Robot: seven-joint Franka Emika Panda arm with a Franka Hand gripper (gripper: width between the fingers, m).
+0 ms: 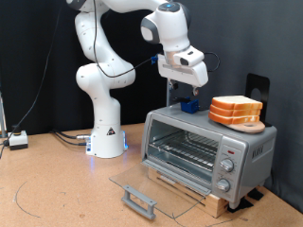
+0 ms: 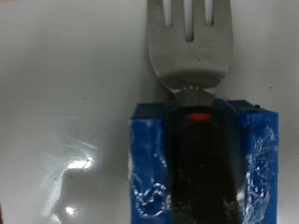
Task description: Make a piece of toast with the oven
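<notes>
Oven (image 1: 204,151): sat on a wooden board, its glass door (image 1: 151,187) folded flat open, likely so the wire rack could receive bread.
Toast (image 1: 236,111): three stacked slices rested on the oven's roof, towards the exterior view's right.
Fork (image 2: 190,42): lay flat with its handle in a small blue block (image 2: 149,173) on the roof, probably kept level for easy grasping.
Gripper (image 1: 185,92): hung just above the block; its fingers were fully open.

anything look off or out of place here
A fork lies flat in a small blue block on top of the oven, an odd spot. The gripper hangs just above it. The bread slices are stacked neatly.
</notes>
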